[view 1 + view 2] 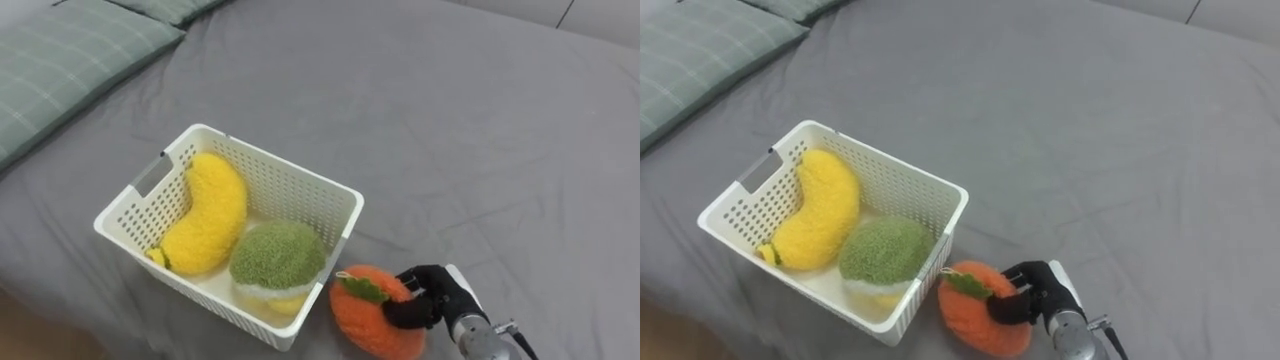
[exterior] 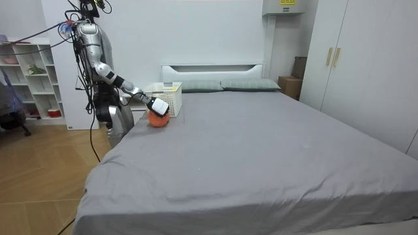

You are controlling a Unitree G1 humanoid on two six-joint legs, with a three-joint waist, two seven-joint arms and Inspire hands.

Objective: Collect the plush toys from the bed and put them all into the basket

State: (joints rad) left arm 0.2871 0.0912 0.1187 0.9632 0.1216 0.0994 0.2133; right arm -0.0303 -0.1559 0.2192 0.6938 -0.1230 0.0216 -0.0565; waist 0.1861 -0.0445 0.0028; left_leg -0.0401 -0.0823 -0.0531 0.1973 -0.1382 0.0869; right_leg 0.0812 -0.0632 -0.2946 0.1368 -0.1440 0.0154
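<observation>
Toys first, from the eye views: a white basket (image 1: 335,192) stood on the grey bed (image 1: 480,120) with a yellow banana (image 1: 205,215) lying along its left wall. A green plush (image 1: 278,255) sat in the near right corner, touching the banana. An orange plush (image 1: 365,318) with a green leaf lay outside the basket, just beside that same corner, low on the sheet. The right hand (image 1: 432,295) came in from the lower right, its dark fingers curled round the orange's right side and gripping it. A green checked pillow (image 1: 70,55) lay at the upper left, well apart from the basket.

From the room view, the robot stood on the wooden floor (image 2: 39,176) by the bed's side at the room view's left, near the headboard (image 2: 212,68). Its right arm reached down to the orange beside the basket at the mattress edge. White shelves (image 2: 29,78) stood behind it, and a wardrobe (image 2: 366,59) stood at the room view's right. A yellow label (image 2: 285,2) showed high on the wall, its print too small to read.
</observation>
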